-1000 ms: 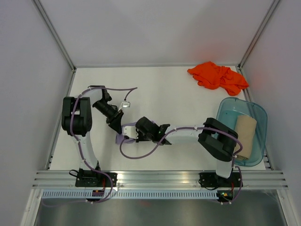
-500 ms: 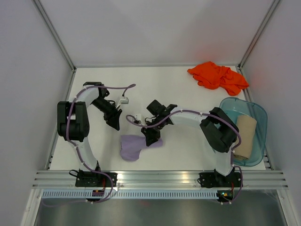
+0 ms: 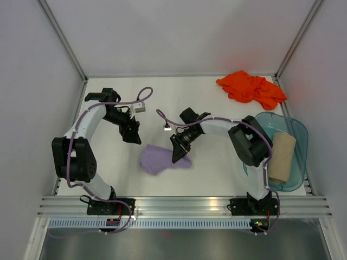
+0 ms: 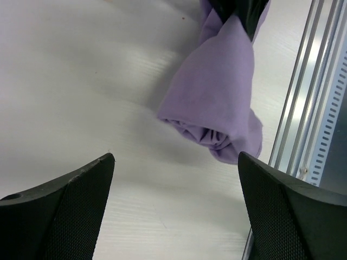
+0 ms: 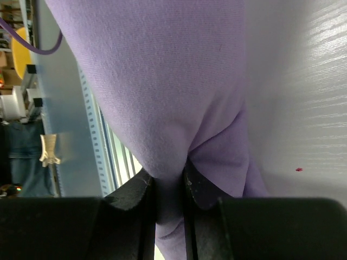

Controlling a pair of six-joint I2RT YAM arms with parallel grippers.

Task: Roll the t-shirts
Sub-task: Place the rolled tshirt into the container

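Note:
A rolled lavender t-shirt (image 3: 158, 160) lies near the table's middle, its right end pinched by my right gripper (image 3: 179, 155), which is shut on it. In the right wrist view the lavender t-shirt (image 5: 162, 81) bulges out from between the two jaws. My left gripper (image 3: 132, 134) stands open up and to the left of the roll, apart from it; its wrist view shows the lavender t-shirt (image 4: 217, 103) beyond the wide-apart fingers. An orange t-shirt (image 3: 251, 88) lies crumpled at the back right. A rolled beige t-shirt (image 3: 282, 157) rests in the tub.
A translucent teal tub (image 3: 267, 122) stands at the right edge of the table. Aluminium rails (image 3: 184, 205) run along the near edge. White walls enclose the back and both sides.
My left gripper has let go of the lavender t-shirt, opened wide and drawn back up. The right gripper has turned, still holding the roll.

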